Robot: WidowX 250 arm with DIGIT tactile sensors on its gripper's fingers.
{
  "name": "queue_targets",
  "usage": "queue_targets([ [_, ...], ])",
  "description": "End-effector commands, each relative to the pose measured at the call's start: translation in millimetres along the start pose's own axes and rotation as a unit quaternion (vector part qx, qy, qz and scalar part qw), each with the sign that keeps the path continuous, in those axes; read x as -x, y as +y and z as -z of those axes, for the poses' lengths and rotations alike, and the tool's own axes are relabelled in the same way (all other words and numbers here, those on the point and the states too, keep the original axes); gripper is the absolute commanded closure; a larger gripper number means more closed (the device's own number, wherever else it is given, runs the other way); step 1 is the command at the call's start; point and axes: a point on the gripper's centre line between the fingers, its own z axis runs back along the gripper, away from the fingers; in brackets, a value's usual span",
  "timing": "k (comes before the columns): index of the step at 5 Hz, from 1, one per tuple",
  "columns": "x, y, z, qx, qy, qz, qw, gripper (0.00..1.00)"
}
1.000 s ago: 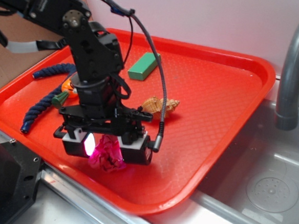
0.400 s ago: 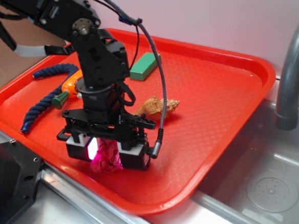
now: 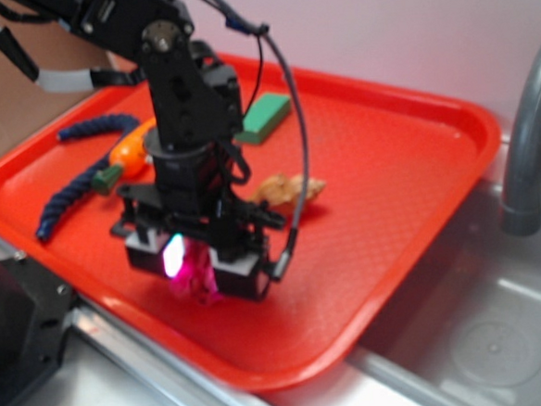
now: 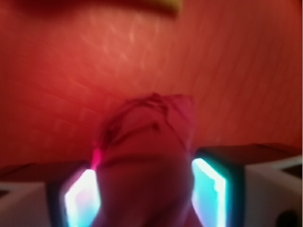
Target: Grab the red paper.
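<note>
The red paper [image 3: 201, 275], a small crumpled crimson ball, sits pinched between my two glowing fingers near the front edge of the red tray [image 3: 390, 185]. My gripper [image 3: 199, 264] points straight down and is shut on it. In the wrist view the red paper [image 4: 147, 156] fills the gap between the lit pads [image 4: 210, 189], pressed against both, with my gripper [image 4: 146, 194] closed around it. Its lower tip pokes out below the fingers, and I cannot tell whether it still touches the tray.
A tan seashell [image 3: 288, 189] lies just behind the gripper. A green block [image 3: 266, 117] sits at the tray's back. A dark blue rope [image 3: 70, 184] and an orange carrot toy [image 3: 123, 156] lie at the left. A grey faucet [image 3: 526, 139] and sink [image 3: 484, 337] are at the right.
The fingers have closed in on the red paper, squeezing it narrower. The arm has stayed almost in place with the paper between the fingers.
</note>
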Motion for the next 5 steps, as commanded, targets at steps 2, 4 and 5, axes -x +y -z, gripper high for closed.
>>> queue_targets([
  [2, -33, 39, -146, 0.019, -0.071, 0.202, 0.977, 1.0],
  [4, -36, 89, -205, 0.063, -0.114, 0.154, 0.979, 1.0],
  [5, -41, 85, -204, 0.041, -0.085, 0.14, 0.986, 1.0],
])
